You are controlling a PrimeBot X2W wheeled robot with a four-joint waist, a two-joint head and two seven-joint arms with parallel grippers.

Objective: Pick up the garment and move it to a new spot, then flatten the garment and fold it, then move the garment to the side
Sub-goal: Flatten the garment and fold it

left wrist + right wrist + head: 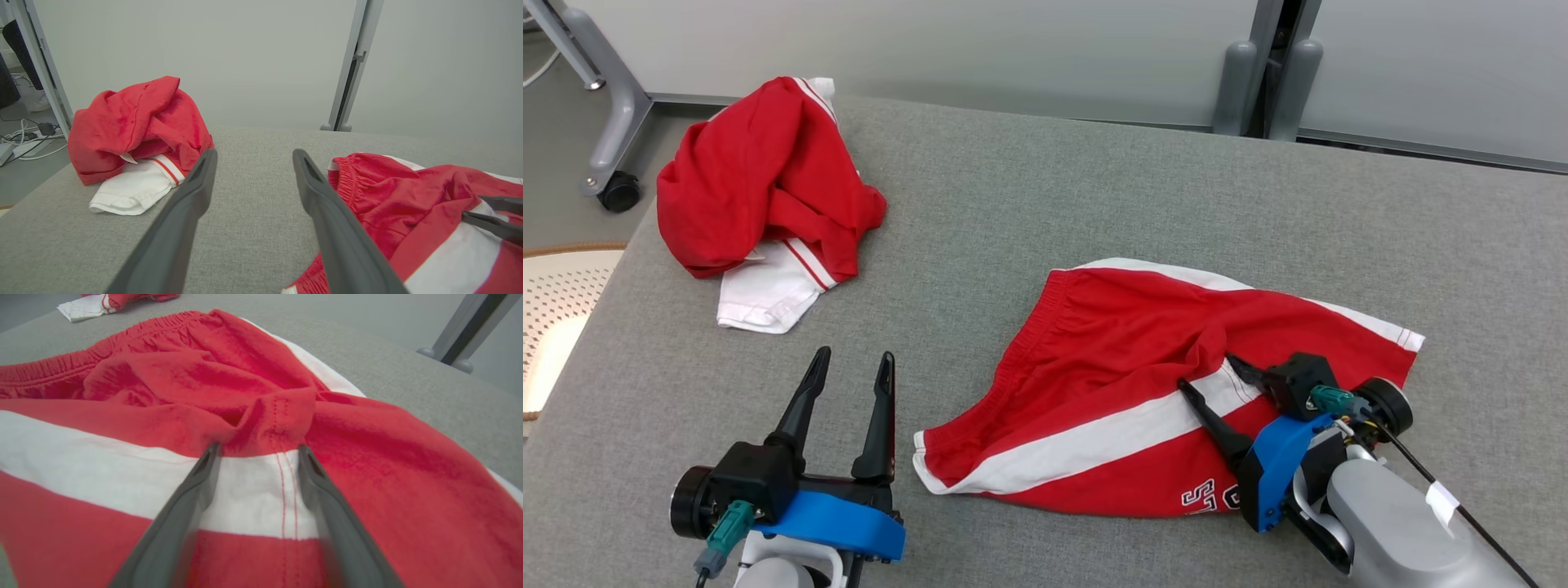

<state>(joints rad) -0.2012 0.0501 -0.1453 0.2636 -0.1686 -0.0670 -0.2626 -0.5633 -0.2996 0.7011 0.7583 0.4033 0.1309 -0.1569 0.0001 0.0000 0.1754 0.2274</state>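
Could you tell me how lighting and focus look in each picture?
Head view: soft, even light; crumpled garment sharp, no glare. Left wrist view: left gripper's fingers blur near the lens. Right wrist view: red shorts soften toward the bottom.

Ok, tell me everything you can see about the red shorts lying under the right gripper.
The red shorts look like thin, soft cloth, with a gathered elastic waistband, a broad white stripe and white numerals partly hidden near one edge. They lie mostly spread but rumpled on the grey fabric table, with a fold bunched up in the middle. The open right gripper sits low over the white stripe, its tips at that fold; whether it presses the cloth is unclear.
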